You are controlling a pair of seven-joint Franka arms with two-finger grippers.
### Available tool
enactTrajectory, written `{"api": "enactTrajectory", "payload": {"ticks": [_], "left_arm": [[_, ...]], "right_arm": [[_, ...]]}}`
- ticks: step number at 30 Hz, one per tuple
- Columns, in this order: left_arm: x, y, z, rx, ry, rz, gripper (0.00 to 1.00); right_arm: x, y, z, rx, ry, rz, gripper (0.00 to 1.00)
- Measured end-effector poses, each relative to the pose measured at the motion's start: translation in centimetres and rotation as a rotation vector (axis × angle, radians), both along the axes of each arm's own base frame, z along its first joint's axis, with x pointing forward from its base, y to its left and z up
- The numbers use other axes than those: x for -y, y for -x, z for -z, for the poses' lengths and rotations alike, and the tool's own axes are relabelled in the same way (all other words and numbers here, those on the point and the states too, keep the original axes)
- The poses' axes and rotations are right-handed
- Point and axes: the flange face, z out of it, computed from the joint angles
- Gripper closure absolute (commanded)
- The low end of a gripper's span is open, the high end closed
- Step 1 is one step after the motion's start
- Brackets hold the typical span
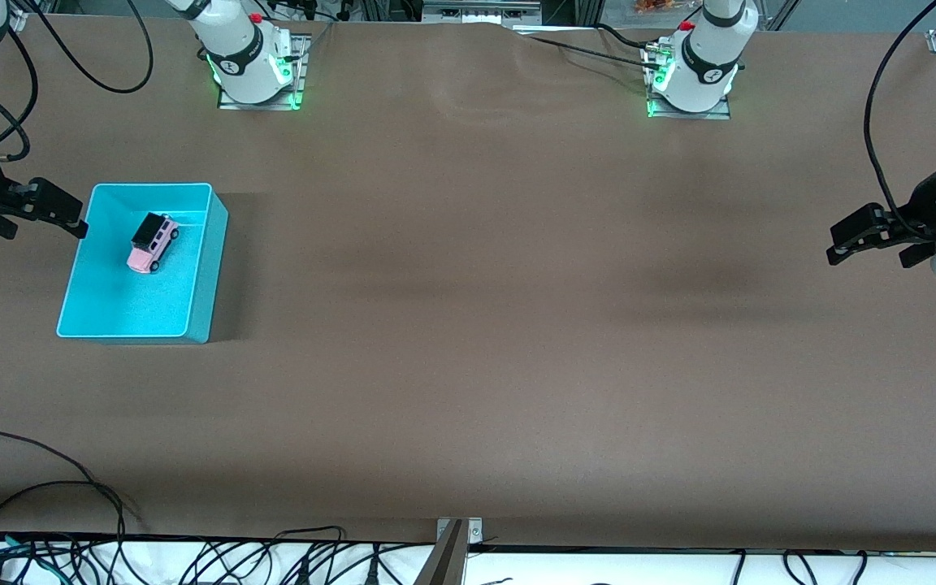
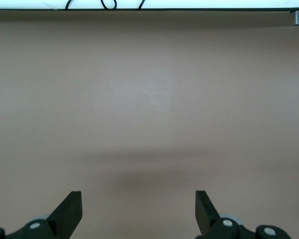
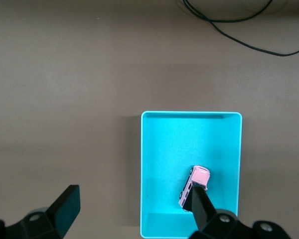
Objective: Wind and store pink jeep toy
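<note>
Both end effectors gape empty; we see the jeep [image 1: 153, 242] in the bin [image 1: 201, 268], slantwise, beside the right end effector [image 1: 45, 213], the left end effector [image 1: 862, 240] well apart.

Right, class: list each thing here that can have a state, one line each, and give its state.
pink jeep toy: standing on its wheels in the bin, not held.
turquoise bin: upright, open-topped, at the right arm's end of the table.
right gripper: open, empty, by the bin's edge.
left gripper: open, empty, over bare table.
</note>
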Motion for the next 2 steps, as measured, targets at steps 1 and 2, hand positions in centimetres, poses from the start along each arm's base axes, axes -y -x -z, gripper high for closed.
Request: {"api": "enactTrajectory", "payload": {"ticks": [1, 2], "left_arm": [[0.0, 0.0, 0.0, 0.0, 0.0, 0.0, 0.0], [0.0, 0.0, 0.0, 0.0, 0.0, 0.0, 0.0]], "right_arm": [[0.0, 0.0, 0.0, 0.0, 0.0, 0.0, 0.0], [0.0, 0.0, 0.0, 0.0, 0.0, 0.0, 0.0]]}}
